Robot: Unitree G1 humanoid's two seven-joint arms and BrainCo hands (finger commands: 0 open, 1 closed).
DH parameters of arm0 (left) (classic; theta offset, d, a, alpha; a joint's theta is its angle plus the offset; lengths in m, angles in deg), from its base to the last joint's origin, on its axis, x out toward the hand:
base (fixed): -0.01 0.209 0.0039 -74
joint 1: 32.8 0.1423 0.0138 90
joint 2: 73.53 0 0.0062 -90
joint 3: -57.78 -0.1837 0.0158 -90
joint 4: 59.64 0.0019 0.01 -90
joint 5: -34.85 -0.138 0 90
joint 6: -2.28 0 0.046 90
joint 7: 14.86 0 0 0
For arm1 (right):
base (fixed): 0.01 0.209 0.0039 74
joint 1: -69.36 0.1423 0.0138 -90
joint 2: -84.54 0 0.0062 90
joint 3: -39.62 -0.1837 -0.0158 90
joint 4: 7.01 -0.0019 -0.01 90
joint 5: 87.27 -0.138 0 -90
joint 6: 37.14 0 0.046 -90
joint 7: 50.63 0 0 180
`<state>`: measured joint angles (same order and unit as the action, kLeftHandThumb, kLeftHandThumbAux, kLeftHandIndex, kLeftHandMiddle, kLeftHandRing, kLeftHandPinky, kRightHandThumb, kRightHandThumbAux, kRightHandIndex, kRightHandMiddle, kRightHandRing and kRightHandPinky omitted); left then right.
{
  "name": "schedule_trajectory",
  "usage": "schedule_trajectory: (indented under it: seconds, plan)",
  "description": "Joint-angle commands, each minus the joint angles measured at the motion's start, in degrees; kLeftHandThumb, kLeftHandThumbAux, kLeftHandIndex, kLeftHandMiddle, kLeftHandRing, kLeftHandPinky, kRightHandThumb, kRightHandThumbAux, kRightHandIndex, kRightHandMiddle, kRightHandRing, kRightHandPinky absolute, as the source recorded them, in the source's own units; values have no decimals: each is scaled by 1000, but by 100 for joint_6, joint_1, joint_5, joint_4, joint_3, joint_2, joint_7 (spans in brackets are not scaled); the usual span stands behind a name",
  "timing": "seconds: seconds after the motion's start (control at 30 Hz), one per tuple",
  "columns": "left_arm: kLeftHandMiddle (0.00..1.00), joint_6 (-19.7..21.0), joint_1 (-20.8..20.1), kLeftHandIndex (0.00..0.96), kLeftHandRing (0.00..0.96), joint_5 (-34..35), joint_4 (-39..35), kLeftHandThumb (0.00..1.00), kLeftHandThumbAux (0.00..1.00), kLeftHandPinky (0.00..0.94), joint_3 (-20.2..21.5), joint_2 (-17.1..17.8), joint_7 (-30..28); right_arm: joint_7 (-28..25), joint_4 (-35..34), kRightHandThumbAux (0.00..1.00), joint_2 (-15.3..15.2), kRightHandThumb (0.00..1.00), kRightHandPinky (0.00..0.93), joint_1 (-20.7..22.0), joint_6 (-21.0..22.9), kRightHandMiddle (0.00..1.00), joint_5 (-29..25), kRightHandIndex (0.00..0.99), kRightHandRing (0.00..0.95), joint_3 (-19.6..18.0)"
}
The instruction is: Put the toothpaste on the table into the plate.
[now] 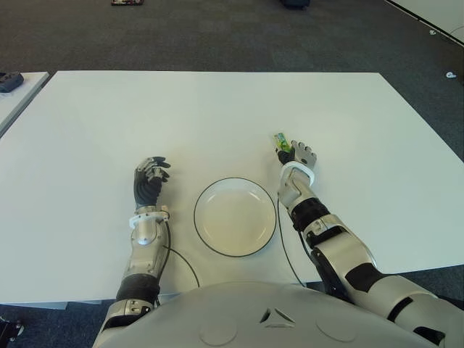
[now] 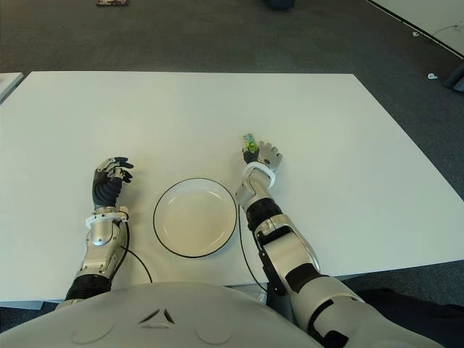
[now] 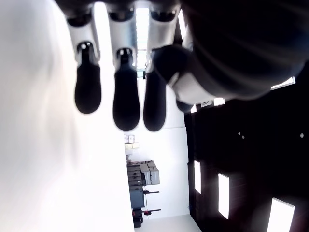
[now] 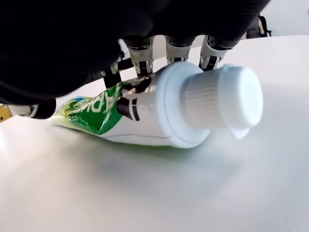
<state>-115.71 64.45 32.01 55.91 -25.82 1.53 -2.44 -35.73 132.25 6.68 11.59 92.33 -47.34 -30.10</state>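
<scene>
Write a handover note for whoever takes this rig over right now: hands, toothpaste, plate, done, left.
Right hand: on the toothpaste, fingers open over the tube, which lies on the table; not lifted.
Left hand: idle, left of the plate, fingers relaxed, holding nothing.
Toothpaste: beyond the plate, toward the robot's right, cap on.
Done: the reach.
Left: secure the grasp, lift, carry to the plate, release.

A lab or office room is suggested by the large white table (image 1: 217,109), the dark grey carpet (image 1: 217,32) beyond its far edge, and stacked equipment (image 3: 145,174) glimpsed past the table.
</scene>
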Motion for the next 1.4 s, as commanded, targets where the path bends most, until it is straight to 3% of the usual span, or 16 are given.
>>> schedule_trajectory:
  seconds: [0.03, 0.13, 0.5, 1.4]
  plan:
    - [501, 201, 189, 402, 626, -20, 133, 834, 680, 609, -7, -43, -25, -9, 1031, 128, 3, 530, 0, 156, -376, 0, -365, 0, 0, -139]
    - [500, 198, 200, 402, 625, -20, 124, 834, 680, 608, -7, -40, -23, 83, 1509, 140, -8, 537, 0, 306, -619, 0, -385, 0, 0, -131]
    - [497, 208, 250, 408, 618, -27, 93, 834, 678, 599, 22, -65, 37, 48, 2367, 195, 38, 556, 0, 632, -626, 0, -287, 0, 0, 90]
    - [493, 330, 322, 407, 614, -87, -53, 834, 679, 598, 42, -51, 73, 70, 2659, 262, 54, 550, 0, 806, -614, 0, -162, 0, 0, 479]
